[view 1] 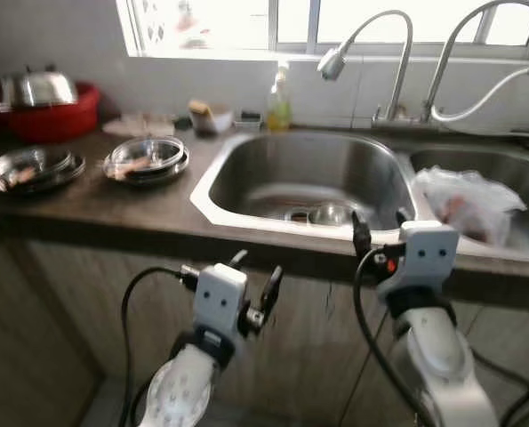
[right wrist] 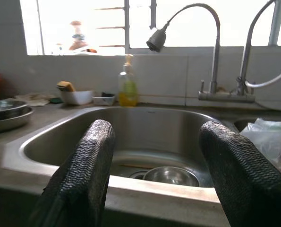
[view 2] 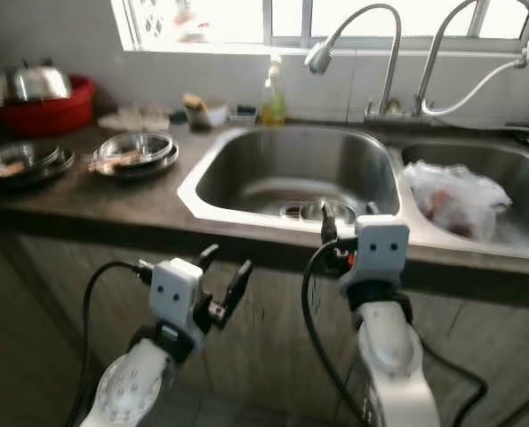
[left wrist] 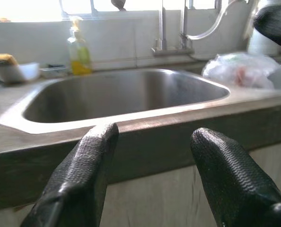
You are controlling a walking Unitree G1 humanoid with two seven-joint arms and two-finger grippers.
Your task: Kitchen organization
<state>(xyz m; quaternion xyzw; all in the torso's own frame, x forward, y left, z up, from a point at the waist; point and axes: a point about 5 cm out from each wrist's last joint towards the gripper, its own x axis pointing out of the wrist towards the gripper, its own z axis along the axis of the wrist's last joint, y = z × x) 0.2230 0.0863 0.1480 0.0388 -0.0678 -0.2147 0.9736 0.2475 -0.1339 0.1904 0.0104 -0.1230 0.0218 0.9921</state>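
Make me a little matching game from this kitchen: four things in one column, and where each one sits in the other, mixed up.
Things:
1. soap bottle
2. plastic bag
3. small steel bowl
4. red basin

Places:
A. right sink basin
B. counter, far left
C. bottom of the left sink basin
D. ledge behind the sink, under the window

Pairs: 1-D, 2-A, 3-C, 4-B
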